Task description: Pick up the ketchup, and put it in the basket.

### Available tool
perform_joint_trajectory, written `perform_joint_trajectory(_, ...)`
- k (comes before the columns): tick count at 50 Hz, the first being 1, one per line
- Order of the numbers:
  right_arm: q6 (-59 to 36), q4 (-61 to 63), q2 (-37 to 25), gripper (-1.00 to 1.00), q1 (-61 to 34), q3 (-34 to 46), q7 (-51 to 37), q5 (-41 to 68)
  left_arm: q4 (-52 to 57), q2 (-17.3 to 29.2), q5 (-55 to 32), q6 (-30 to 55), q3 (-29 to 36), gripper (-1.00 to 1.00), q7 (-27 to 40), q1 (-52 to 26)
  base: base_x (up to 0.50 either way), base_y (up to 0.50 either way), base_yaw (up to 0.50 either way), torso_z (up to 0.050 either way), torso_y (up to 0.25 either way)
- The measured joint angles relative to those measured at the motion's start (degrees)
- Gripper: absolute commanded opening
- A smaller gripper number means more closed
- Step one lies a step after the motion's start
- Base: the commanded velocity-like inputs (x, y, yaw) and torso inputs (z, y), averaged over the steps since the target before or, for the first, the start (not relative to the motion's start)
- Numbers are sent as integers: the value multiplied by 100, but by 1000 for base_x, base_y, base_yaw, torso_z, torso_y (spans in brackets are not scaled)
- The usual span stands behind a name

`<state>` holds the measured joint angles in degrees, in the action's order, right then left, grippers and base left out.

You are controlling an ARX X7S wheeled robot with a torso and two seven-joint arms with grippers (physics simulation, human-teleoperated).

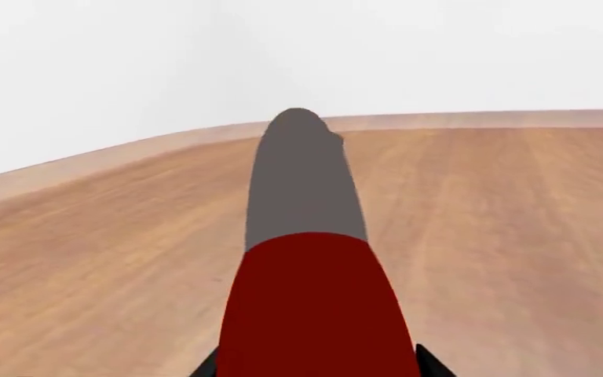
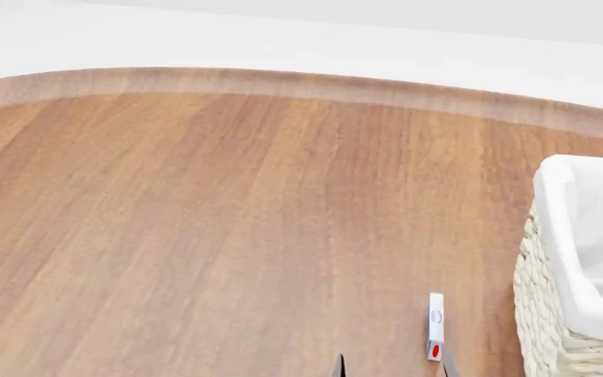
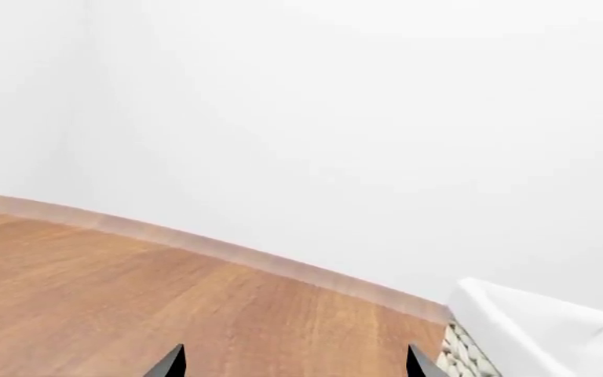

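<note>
The left fingers flank the red body of the ketchup and appear clamped on it, cap pointing toward the far edge of the desk. The right fingers are spread and empty, near the basket at right. Risk: the low grip may let the bottle pivot or slip, or it may clip the rim or the right arm.

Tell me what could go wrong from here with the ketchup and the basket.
1. The ketchup sits in the left gripper, but only the fingertips show, so the hold may be shallow and the bottle could slip onto the table.
2. The bottle sticks far out ahead of the gripper; carried low, it might strike the basket wall or liner.
3. The right gripper hangs open close to the basket and may block the way.
</note>
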<state>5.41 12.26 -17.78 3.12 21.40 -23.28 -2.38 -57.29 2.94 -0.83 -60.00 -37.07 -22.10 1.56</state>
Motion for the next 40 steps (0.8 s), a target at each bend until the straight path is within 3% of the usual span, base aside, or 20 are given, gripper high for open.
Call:
perform_joint_trajectory(8,-1,-4,-10,100,-7,21,-10,8,444,-73,-127,293,93,-100,101,94,0,0,0,0,0)
perform_joint_trajectory(25,15,-32,-39,100,-12,75,-31,5,5263,77,-538,3565,1277,-100,1352,1068,0,0,0,0,0)
perform_joint_trajectory(40,61,-130,-61,100,-25,149,-31,-3,7865,583,-897,6387,2049,-100,1772,184,0,0,0,0,1)
